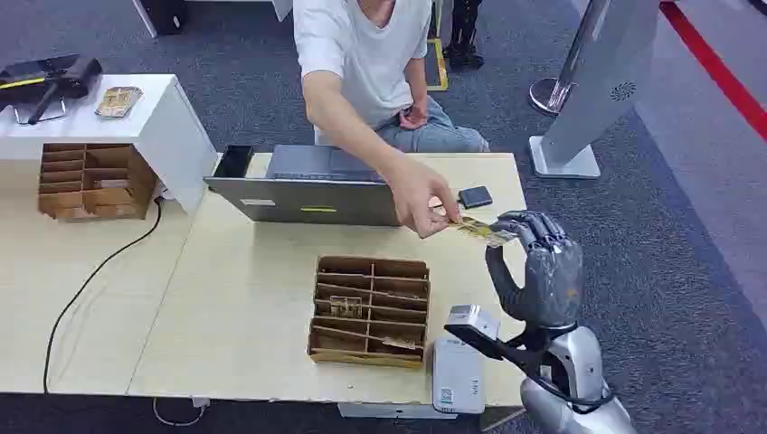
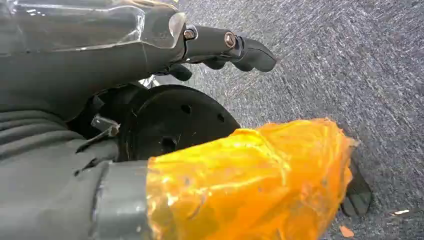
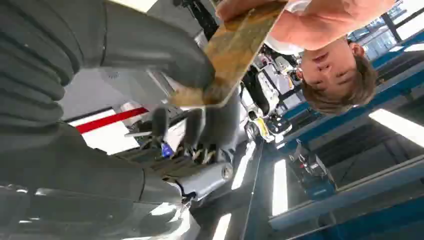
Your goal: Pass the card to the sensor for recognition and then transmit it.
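- One card (image 1: 478, 230) is in play, pinched at one end between the thumb and fingers of the robot's right hand (image 1: 534, 262), which is raised over the right edge of the table (image 1: 226, 298); the right wrist view shows the thumb pressed on the card's underside.
- A seated person's hand (image 1: 418, 201) grips the card's other end, so both hold it at once, in the air and just beside a small dark device (image 1: 475, 196) lying on the table.
- This looks to me like the hand-over step, the scan apparently done; the white card sensor (image 1: 457, 372) sits at the near table edge, below the right forearm.
- The next move, I judge, calls for the right hand's fingers to loosen once the person's grip is firm, then a clean withdrawal that doesn't tug the card.
- The left hand (image 2: 220, 47) hangs over the carpet, its dark fingers curled inward and holding nothing.
- Counted: several cards, one sensor, one laptop (image 1: 303, 185), and two wooden divider trays (image 1: 369, 310), the second (image 1: 90, 181) on the far left.
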